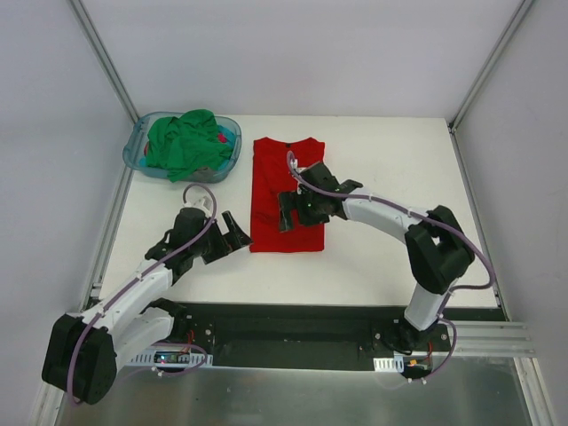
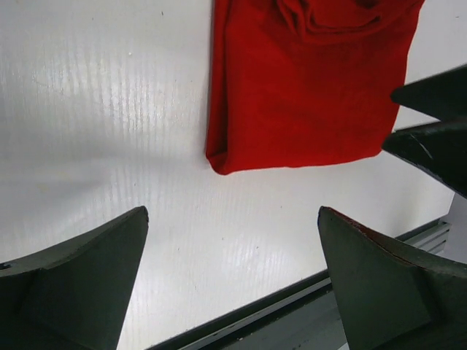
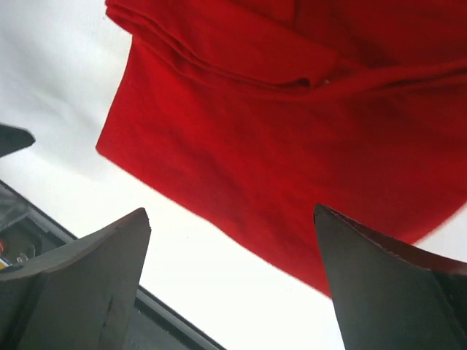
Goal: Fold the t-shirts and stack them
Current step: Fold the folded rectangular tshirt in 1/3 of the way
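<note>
A red t-shirt (image 1: 286, 191) lies flat on the white table, folded lengthwise into a long strip, collar at the far end. It shows in the left wrist view (image 2: 306, 95) and the right wrist view (image 3: 292, 131). My left gripper (image 1: 238, 234) is open and empty, just left of the shirt's near left corner. My right gripper (image 1: 286, 211) is open and empty, hovering over the shirt's near half. A green t-shirt (image 1: 185, 142) lies crumpled in a blue basket (image 1: 140, 160) at the far left, with other garments under it.
The table's near edge and a black rail (image 1: 293, 324) run in front of the shirt's near hem. Metal frame posts (image 1: 106, 62) stand at the back corners. Bare white table (image 1: 399, 160) lies to the right of the shirt.
</note>
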